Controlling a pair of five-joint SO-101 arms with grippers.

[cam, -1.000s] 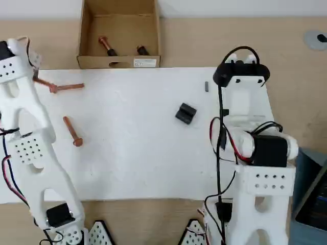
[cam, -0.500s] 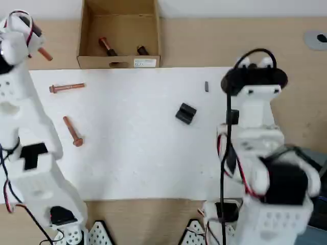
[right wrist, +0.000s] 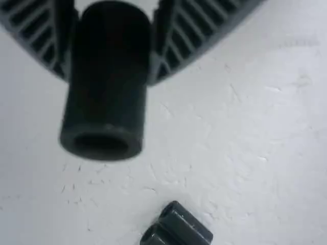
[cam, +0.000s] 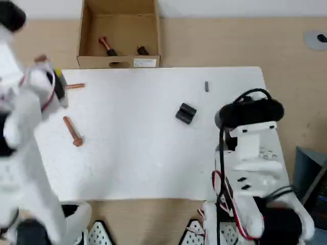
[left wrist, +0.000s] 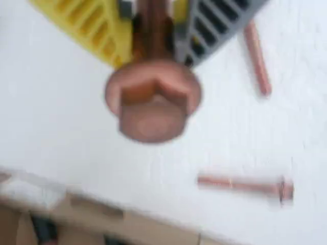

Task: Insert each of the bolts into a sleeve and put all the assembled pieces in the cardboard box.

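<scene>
High view: cardboard box (cam: 118, 62) at the far edge held two assembled pieces (cam: 107, 47); loose bolts (cam: 72, 131) and spare sleeves (cam: 186, 113) lay on the white surface (cam: 143, 153). Left wrist: left end effector (left wrist: 153, 30) clamped a bolt (left wrist: 152, 97). Right wrist: right end effector (right wrist: 112, 46) clamped a black sleeve (right wrist: 106, 87)

White sheet (cam: 153, 163) flat on tan surface (cam: 214, 43), covering most of the middle. Small grey stub (cam: 206, 87) on sheet near its far right corner. Grey disc (cam: 316, 39) on surface, far right. Blue-grey bin (cam: 306, 184) at right edge.
</scene>
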